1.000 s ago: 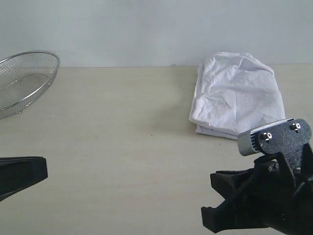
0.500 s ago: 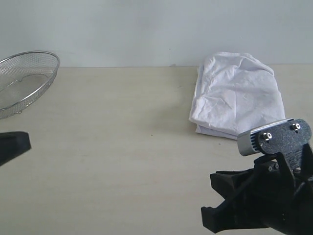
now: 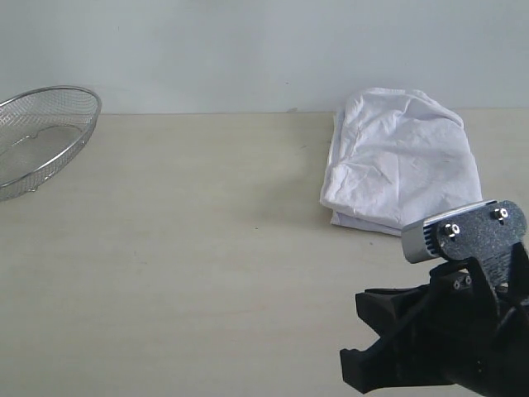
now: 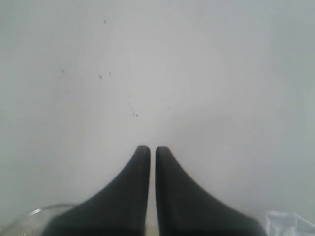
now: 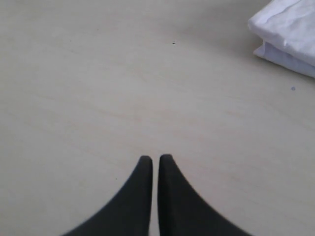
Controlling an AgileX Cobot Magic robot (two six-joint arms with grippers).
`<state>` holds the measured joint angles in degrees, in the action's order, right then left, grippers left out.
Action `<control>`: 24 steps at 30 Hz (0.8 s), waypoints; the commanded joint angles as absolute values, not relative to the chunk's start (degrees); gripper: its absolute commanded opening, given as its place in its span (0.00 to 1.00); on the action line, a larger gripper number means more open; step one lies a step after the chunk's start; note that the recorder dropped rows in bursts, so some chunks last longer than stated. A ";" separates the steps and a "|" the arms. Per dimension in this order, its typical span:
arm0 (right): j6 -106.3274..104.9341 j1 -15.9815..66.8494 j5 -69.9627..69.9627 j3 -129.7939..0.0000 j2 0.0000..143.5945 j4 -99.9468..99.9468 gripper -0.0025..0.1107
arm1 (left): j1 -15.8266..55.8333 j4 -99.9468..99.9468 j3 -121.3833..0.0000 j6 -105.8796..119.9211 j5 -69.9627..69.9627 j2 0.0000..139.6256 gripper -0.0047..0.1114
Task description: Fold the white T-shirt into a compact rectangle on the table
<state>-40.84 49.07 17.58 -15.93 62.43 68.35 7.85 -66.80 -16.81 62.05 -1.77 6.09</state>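
Your white T-shirt (image 3: 401,165) lies folded in layers on the far right part of the table (image 3: 207,248), close to the back edge. Its long axis runs from the near side toward the wall (image 3: 248,50), leaning slightly. The near end is squared, with stacked edges showing. The far end is rounded and creased, so the rectangle looks nearly made but not crisp.

Your right gripper (image 5: 155,158) hangs above bare tabletop, jaws drawn together with only a thin slit between the tips and nothing in them. In the exterior view its arm (image 3: 446,339) fills the near right foreground. The shirt sits farther back on the table, near the arm but apart from it. Only the bundle's stacked corner enters the right wrist view.

Your left gripper (image 4: 148,147), outside the exterior view, is likewise closed and empty. It faces the wall, and its camera catches a scrap of white cloth and a bit of rim from the wire-mesh basket (image 3: 41,136). The basket stands at the table's far left, well apart from the shirt.

The right arm is plainly the nearer one. Any squaring-up would likely fall to it, reaching away from the near edge along the shirt's length.
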 commanded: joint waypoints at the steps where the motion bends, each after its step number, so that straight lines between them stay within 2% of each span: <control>1: -40.83 49.12 17.76 -15.64 61.93 68.37 0.02 | 8.01 -63.38 -16.74 63.01 -3.31 1.28 0.08; 7: -40.83 49.12 17.76 -15.64 61.93 68.37 0.02 | 8.01 -54.08 -14.99 67.99 -6.55 0.00 0.08; 14: -40.83 49.12 17.76 -15.64 61.93 68.37 0.02 | 8.01 -63.27 -7.63 63.38 -22.31 0.00 0.08; 19: -40.83 49.12 17.76 -15.64 61.93 68.37 0.02 | 8.01 -43.67 -1.31 47.03 -20.97 0.00 0.08; 24: -40.83 49.12 17.76 -15.64 61.93 68.37 0.02 | 7.90 -26.80 0.00 32.34 -14.82 0.00 0.08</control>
<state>-40.84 49.07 17.58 -15.93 62.43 68.35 7.85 -36.22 -0.37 40.39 -18.85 0.11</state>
